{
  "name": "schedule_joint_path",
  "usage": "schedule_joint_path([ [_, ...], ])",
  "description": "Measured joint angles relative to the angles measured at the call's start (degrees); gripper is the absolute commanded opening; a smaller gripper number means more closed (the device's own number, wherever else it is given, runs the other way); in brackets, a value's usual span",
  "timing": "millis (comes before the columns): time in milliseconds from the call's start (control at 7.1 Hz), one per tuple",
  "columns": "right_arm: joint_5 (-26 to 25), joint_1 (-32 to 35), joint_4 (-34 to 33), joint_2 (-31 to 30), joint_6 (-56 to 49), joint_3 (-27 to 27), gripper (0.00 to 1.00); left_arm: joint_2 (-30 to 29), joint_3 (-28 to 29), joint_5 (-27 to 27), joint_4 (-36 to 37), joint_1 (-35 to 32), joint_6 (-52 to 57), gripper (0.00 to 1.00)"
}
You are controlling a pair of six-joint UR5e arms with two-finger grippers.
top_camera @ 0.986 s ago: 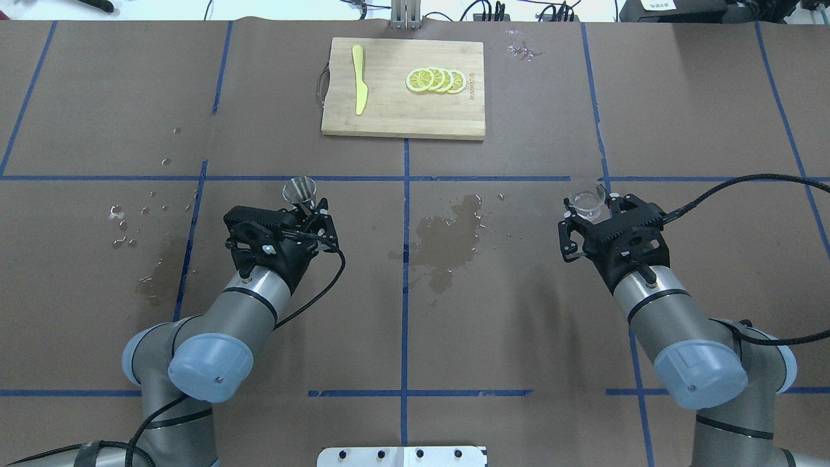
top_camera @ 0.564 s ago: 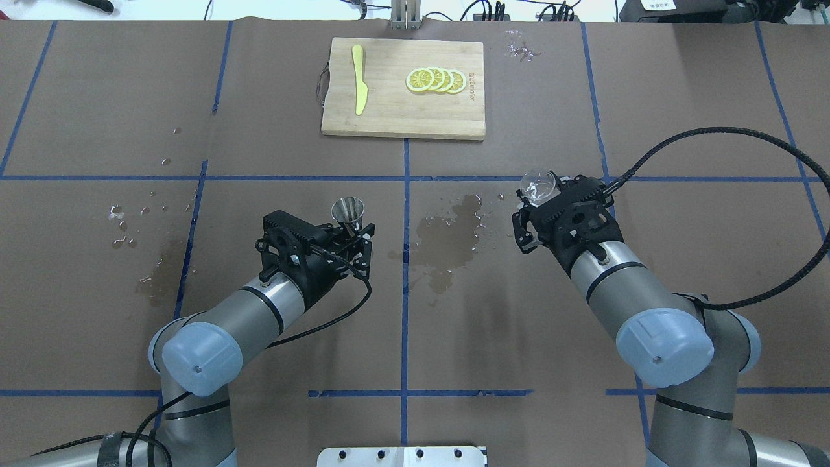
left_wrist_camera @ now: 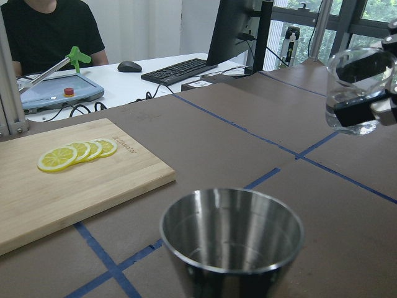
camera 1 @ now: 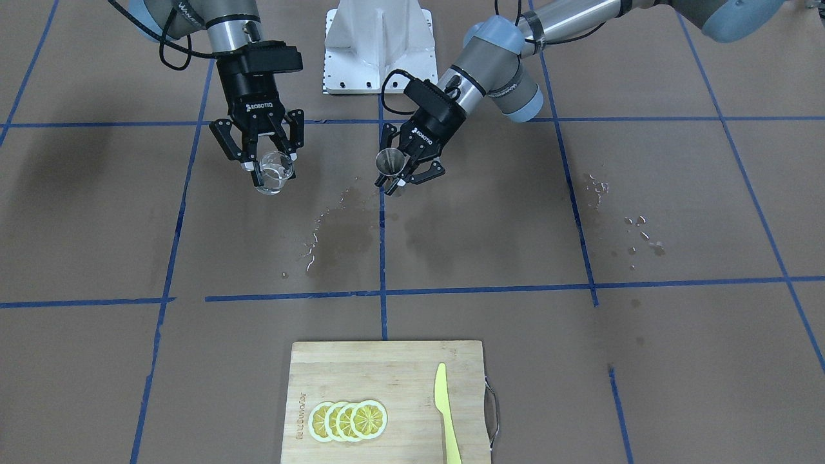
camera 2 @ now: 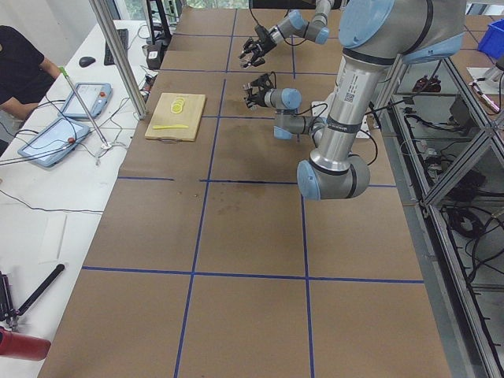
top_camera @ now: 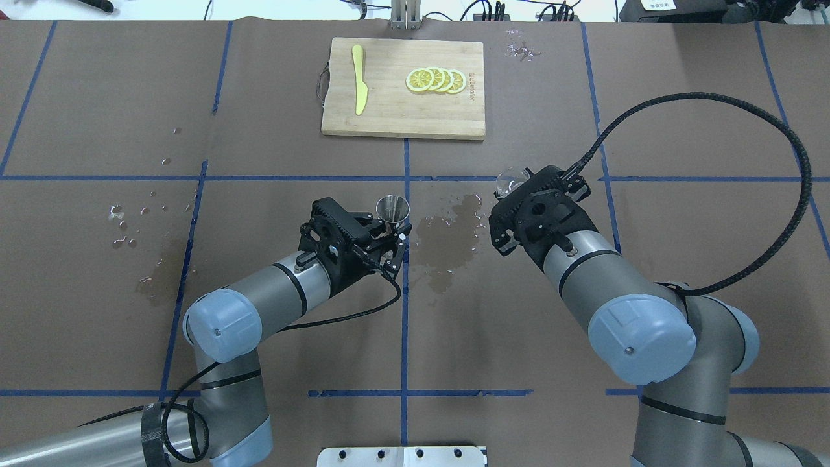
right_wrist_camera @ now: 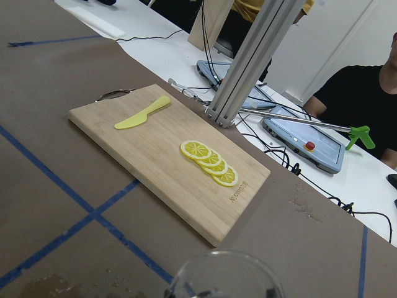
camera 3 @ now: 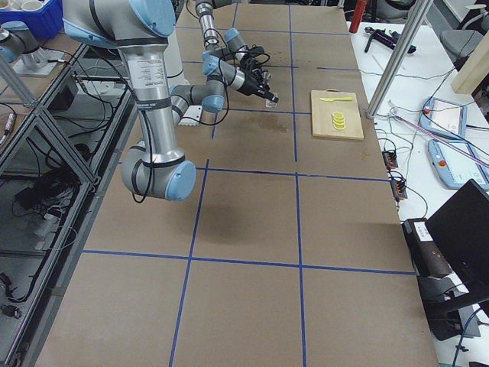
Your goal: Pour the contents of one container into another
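Left tool (camera 1: pixel 401 175): clamped on metal jigger (camera 1: pixel 389 160), upright, above the table (camera 1: pixel 515 258). Right tool (camera 1: pixel 271 162): clamped on glass cup (camera 1: pixel 274 178), aloft, well apart from jigger. Handling note: cup lip wanted bringing just over the jigger's mouth before any slow tilt; that mouth looked narrow.

You've got a jigger (left_wrist_camera: pixel 232 239) of shiny, faintly brushed metal and a cup (camera 1: pixel 273 174) of clear, glossy glass. At twelve o'clock your board (top_camera: pixel 389 110) is pale matt wood, its knife (top_camera: pixel 358 81) smooth yellow plastic. The table (top_camera: pixel 97 292) wears matt brown paper, with a dark damp blotch at centre.
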Motion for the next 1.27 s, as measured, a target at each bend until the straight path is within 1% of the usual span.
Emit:
schedule_joint_path([
  [423, 0.8, 0.1, -1.7, 0.5, -4.0, 1.0, 0.00, -4.5, 4.3, -0.7, -0.1, 0.0, 2.9, 0.00],
  [564, 0.8, 0.1, -4.0, 2.1, -4.1, 0.9, 0.00, -5.7, 5.7, -0.7, 0.0, 0.1, 3.2, 0.00],
  [704, 0.8, 0.1, -7.8, 4.5, -4.4, 1.0, 0.00, -6.6, 6.7, -0.7, 0.0, 0.1, 3.3, 0.00],
  [845, 0.5, 0.1, -10.9, 6.4, -5.8, 1.0, 0.00, -7.0, 7.1, -0.7, 0.0, 0.2, 3.3, 0.00],
  [986, -0.1, 0.1, -12.4, 7.2, -7.8, 1.0, 0.00, -7.2, 7.3, -0.7, 0.0, 0.2, 3.3, 0.00],
  [1268, -1.1, 0.0, -13.8, 7.8, -9.3, 0.8, 0.00, -7.6, 7.4, -0.7, 0.0, 0.3, 3.3, 0.00],
])
